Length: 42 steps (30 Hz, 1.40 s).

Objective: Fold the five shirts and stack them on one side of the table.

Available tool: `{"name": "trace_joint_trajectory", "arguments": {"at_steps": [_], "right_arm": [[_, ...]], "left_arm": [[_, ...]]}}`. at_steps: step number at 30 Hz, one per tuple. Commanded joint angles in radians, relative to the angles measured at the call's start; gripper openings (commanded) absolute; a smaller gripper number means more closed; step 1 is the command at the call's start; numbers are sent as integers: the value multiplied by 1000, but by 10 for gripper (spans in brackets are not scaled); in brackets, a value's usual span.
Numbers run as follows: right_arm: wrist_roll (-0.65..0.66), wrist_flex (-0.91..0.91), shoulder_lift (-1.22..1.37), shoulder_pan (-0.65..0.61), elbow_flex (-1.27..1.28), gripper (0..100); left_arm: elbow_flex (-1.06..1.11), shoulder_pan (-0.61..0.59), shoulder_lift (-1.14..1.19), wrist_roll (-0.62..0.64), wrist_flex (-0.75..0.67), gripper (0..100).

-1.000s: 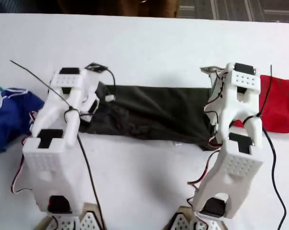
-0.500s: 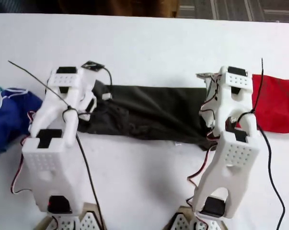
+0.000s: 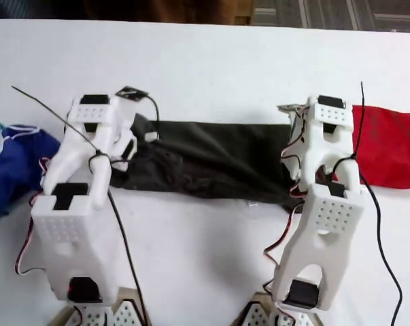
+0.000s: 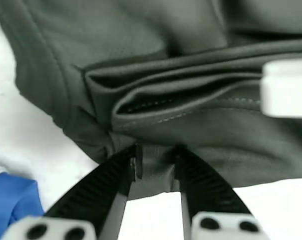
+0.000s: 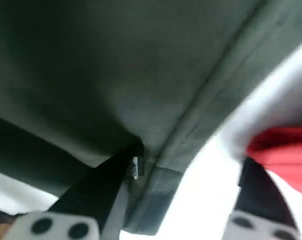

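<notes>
The green shirt (image 3: 211,159) lies on the bench (image 3: 205,61) as a long, partly folded band, and we place everything else by it: the blue shirt (image 3: 14,163) sits crumpled off its left end and the red shirt (image 3: 391,146) off its right end. The left gripper (image 4: 156,162) is clenched on a bunched fold at the green shirt's left end. The right gripper (image 5: 191,162) stands released at the right end, one finger on the cloth near the hem and the other out past the edge, toward the red shirt. We judge this fabric light, soft and limp, so it will sag and wrinkle between holds and keep no crease unless pressed. We think it handles best when both ends are pinched at the stitched hems, through all the layers, and lifted together.
</notes>
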Motion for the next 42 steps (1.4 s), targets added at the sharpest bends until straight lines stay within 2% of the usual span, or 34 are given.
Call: {"name": "trace_joint_trajectory", "arguments": {"at_steps": [1, 2, 4, 6, 23, 25, 30, 32, 42], "right_arm": [[-2, -25, 15, -38, 6, 41], [-2, -28, 15, -39, 6, 2], [-2, -33, 15, -41, 6, 44], [-2, -35, 13, -41, 6, 14], [-18, 56, -159, -39, 6, 23], [-52, 77, -173, -36, 6, 67], [-57, 85, -206, -39, 9, 277], [-60, 87, -220, -41, 12, 324], [-100, 85, -277, -64, 126, 329]], "left_arm": [[5, 8, 6, 2, -14, 165], [5, 6, 6, 2, -14, 165], [5, 6, 6, 2, -14, 165], [5, 6, 6, 2, -14, 165], [5, 8, 6, 0, -15, 165], [5, 8, 6, 0, -15, 165], [5, 8, 6, 0, -15, 165], [5, 8, 6, 0, -15, 165], [5, 9, 6, 0, -15, 165]]}}
